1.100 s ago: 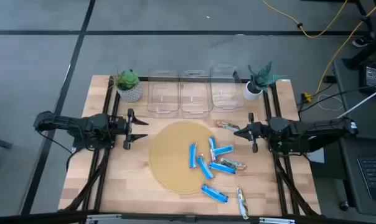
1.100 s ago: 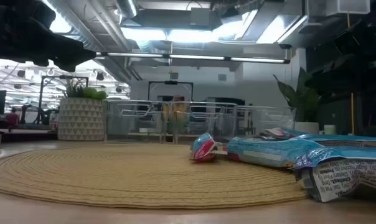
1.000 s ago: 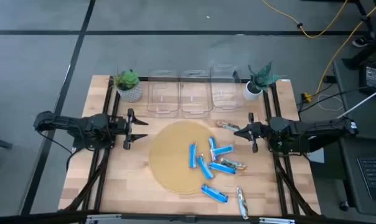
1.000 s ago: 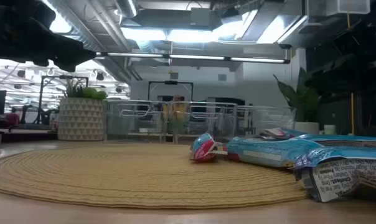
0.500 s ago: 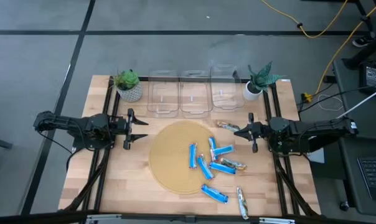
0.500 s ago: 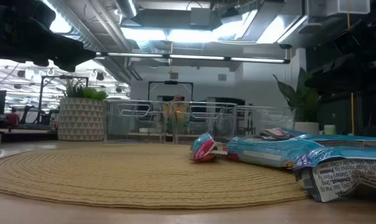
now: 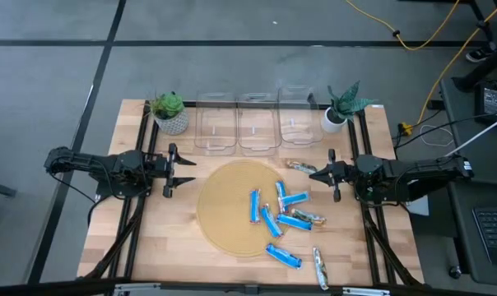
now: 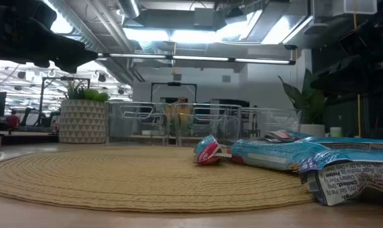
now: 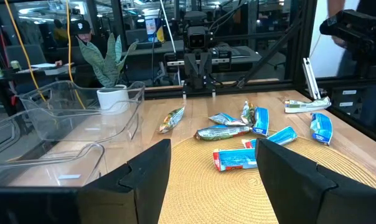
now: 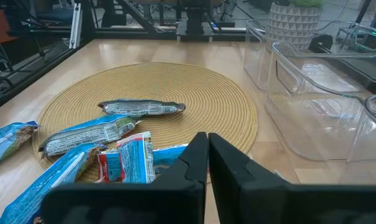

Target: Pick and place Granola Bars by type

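Clear bins (image 7: 257,129) between potted plants (image 7: 170,112)

Six blue bars (image 7: 293,220), three silvery bars (image 7: 319,268), three bins (image 7: 257,122), two plants (image 7: 169,111).

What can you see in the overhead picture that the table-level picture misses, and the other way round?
Only the overhead view shows both arms waiting at the table's sides, the left end effector open, the right end effector shut, and all three clear bins in a row from above. Only the table-level view shows the room's ceiling lights and print on a wrapper. Both show the round woven mat, the blue granola bars and the potted plants.
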